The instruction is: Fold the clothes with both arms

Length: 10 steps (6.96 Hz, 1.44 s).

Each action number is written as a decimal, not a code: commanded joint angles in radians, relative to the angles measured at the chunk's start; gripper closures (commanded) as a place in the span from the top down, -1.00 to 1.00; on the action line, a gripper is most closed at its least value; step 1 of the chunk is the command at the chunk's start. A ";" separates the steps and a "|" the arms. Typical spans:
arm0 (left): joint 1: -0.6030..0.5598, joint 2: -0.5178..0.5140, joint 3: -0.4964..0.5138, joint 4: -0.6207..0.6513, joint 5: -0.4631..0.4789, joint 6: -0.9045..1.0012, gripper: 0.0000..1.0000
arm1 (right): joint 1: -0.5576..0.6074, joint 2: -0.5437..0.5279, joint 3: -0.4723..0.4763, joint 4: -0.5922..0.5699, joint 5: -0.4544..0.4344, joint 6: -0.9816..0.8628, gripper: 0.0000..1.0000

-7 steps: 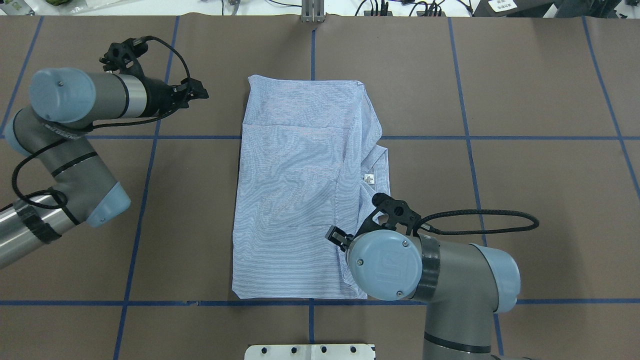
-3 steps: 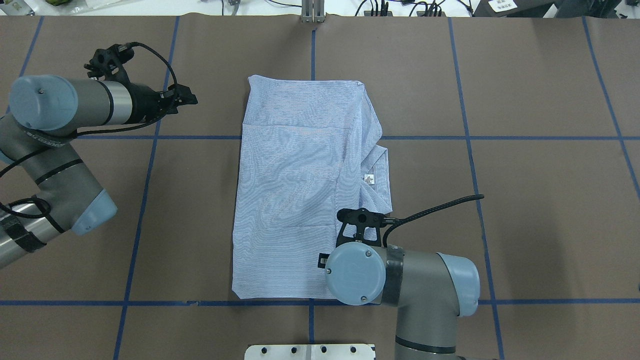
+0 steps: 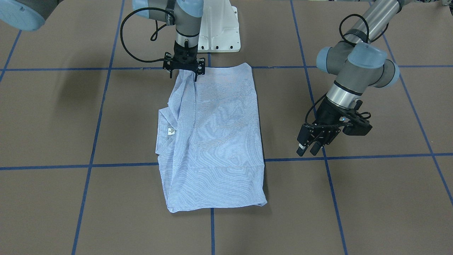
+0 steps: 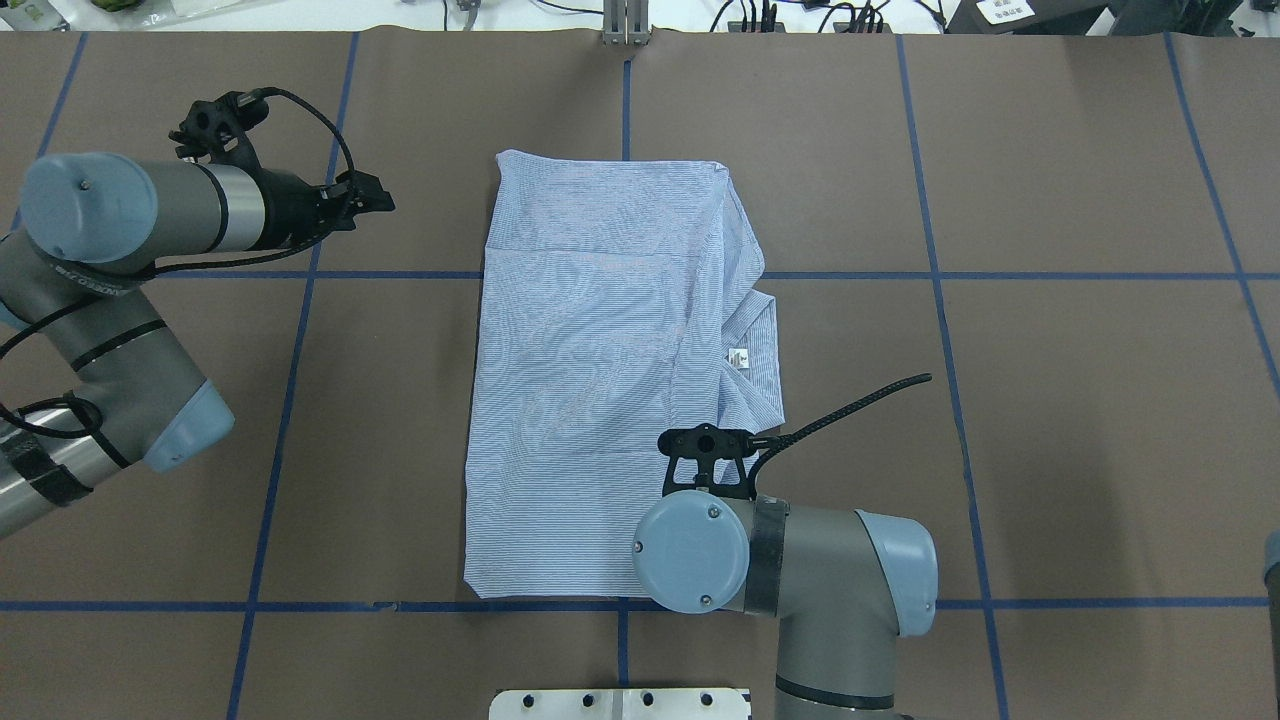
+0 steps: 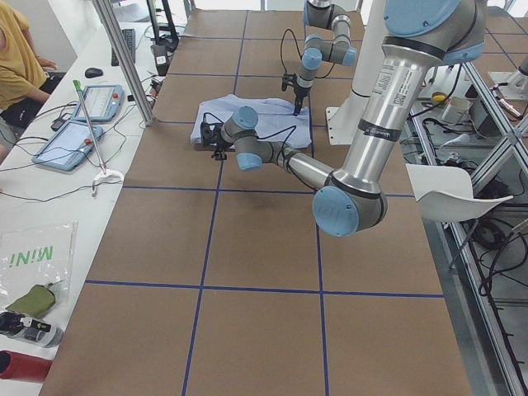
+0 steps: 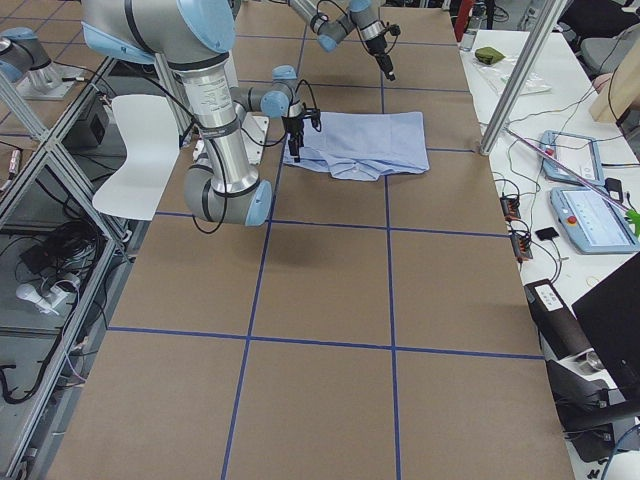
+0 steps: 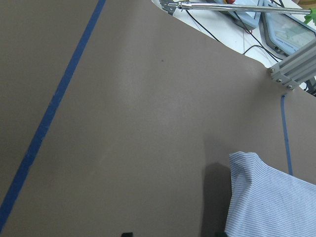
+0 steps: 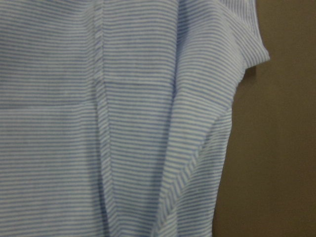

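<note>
The blue-and-white striped shirt (image 4: 590,380) lies folded into a long rectangle in the middle of the table, also seen from the front (image 3: 216,141). Its collar and white neck label (image 4: 738,357) stick out on my right side. My right gripper (image 3: 183,75) points straight down on the shirt's near right corner, fingers apart and straddling a raised fold. In the overhead view its own wrist hides it. Its wrist camera shows striped cloth (image 8: 123,123) close up, with bare table on the right. My left gripper (image 4: 385,200) is open and empty, hovering off the shirt's far left corner (image 7: 271,197).
The white pedestal base (image 3: 219,32) stands at the table's near edge by the right arm. Blue tape lines (image 4: 300,275) cross the brown table cover. An aluminium post (image 4: 625,25) stands at the far edge. Tablets and cables (image 5: 82,124) lie on the side bench.
My right arm has come down over the shirt's near right corner, its wrist turned. My left arm drew back a little to the left, then held still.
</note>
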<state>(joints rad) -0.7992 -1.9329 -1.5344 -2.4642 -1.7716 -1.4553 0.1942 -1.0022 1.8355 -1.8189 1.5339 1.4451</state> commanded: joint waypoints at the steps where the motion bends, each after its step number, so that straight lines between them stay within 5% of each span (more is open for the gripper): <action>1: 0.002 0.000 0.008 -0.001 0.001 -0.003 0.28 | 0.001 -0.105 0.103 -0.034 0.000 -0.055 1.00; 3: 0.003 0.000 0.008 -0.001 0.001 -0.003 0.28 | 0.011 -0.253 0.262 -0.071 0.006 -0.075 1.00; 5: 0.003 0.000 0.005 -0.001 0.001 -0.003 0.28 | 0.002 -0.256 0.288 -0.085 0.005 -0.075 1.00; 8: -0.001 0.000 0.004 -0.001 -0.002 0.000 0.28 | 0.068 -0.046 0.110 -0.068 -0.004 -0.086 1.00; 10: -0.014 0.063 -0.039 -0.001 -0.024 0.003 0.27 | 0.092 -0.029 0.026 0.036 -0.009 -0.129 1.00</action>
<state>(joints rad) -0.8046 -1.9050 -1.5477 -2.4651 -1.7800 -1.4539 0.2686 -1.0520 1.9185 -1.8379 1.5273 1.3334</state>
